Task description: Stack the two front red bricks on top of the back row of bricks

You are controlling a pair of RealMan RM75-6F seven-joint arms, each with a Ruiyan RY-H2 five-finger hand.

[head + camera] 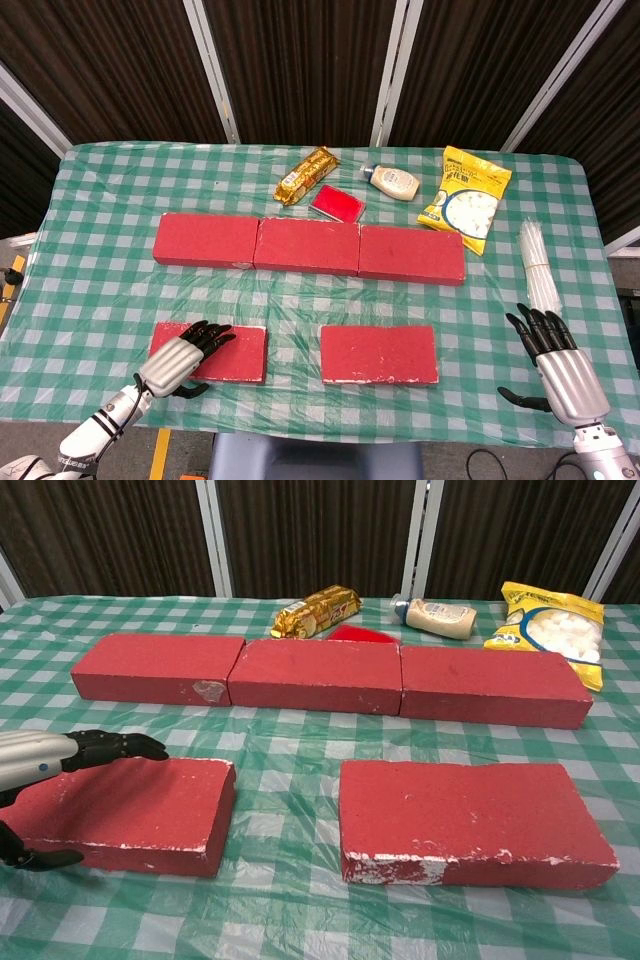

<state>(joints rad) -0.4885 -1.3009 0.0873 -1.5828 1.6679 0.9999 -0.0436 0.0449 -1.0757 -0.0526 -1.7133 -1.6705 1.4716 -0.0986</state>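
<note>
Three red bricks form the back row: left, middle, right. Two red bricks lie in front, the left one and the right one. My left hand reaches over the left end of the front left brick. Its fingers stretch just above the brick's top towards the far edge, and its thumb sits low by the near face. I see no grip. My right hand hovers open at the table's front right corner, far from any brick.
Behind the back row lie a gold snack packet, a small red box, a squeeze bottle and a yellow bag. A bundle of white sticks lies at the right edge, just beyond my right hand.
</note>
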